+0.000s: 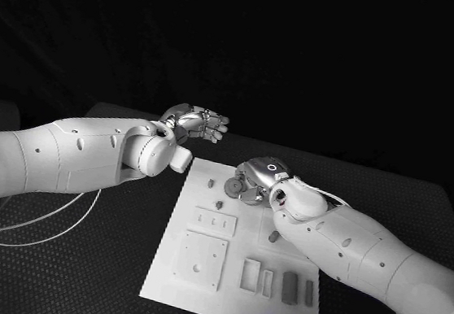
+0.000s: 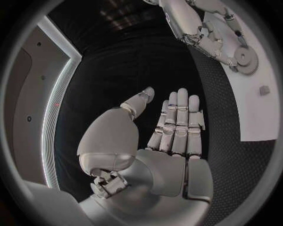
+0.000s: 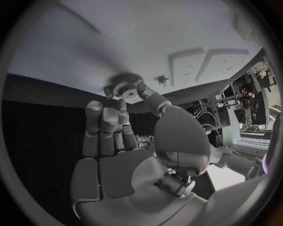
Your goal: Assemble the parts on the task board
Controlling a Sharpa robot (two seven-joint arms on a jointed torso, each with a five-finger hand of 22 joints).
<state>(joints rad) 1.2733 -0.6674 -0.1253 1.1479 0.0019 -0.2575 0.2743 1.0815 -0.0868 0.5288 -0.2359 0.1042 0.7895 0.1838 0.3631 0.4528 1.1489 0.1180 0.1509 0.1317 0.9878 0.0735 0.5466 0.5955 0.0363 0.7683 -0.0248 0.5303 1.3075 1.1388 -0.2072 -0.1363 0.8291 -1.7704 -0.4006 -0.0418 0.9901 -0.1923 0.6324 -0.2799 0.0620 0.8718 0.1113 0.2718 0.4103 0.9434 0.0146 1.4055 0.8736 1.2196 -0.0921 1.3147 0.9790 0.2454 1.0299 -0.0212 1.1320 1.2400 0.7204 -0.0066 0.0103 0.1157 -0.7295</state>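
Note:
The white task board (image 1: 228, 299) lies in the middle of the black table. A large grey gear (image 3: 125, 85) lies flat at the board's far end, with a smaller round hub on top of it. My right hand (image 1: 259, 177) hovers low over it; its thumb tip (image 3: 144, 89) and a fingertip (image 3: 122, 104) touch the large gear's (image 2: 246, 59) rim, and I cannot tell whether they grip it. My left hand (image 1: 197, 123) is raised off the board's far left corner, its fingers (image 2: 179, 117) straight, holding nothing.
On the board lie a small peg (image 1: 209, 181), another small piece (image 1: 220, 204), two raised square plates (image 1: 200, 260), two slots (image 1: 257, 278) and two dark bars (image 1: 299, 289). A white cable (image 1: 35, 231) hangs under my left arm.

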